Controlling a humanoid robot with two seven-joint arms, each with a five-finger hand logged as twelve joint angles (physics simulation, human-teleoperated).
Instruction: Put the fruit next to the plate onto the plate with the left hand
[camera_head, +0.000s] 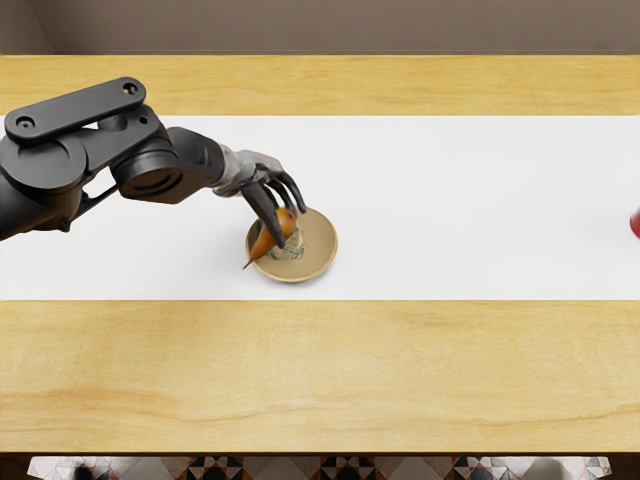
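You are at the placing step; your left hand (265, 190) is clamped on the fruit (263, 243), which is tilted over the left side of the plate (318, 245); whether it touches is unclear; next, lower, spread the fingers, and lift clear without dragging it off.

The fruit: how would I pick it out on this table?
Find the white strip across the wooden table; a tan plate sits left of its middle. Over the plate's left side, held by the robot hand, is the fruit, the only orange thing there.
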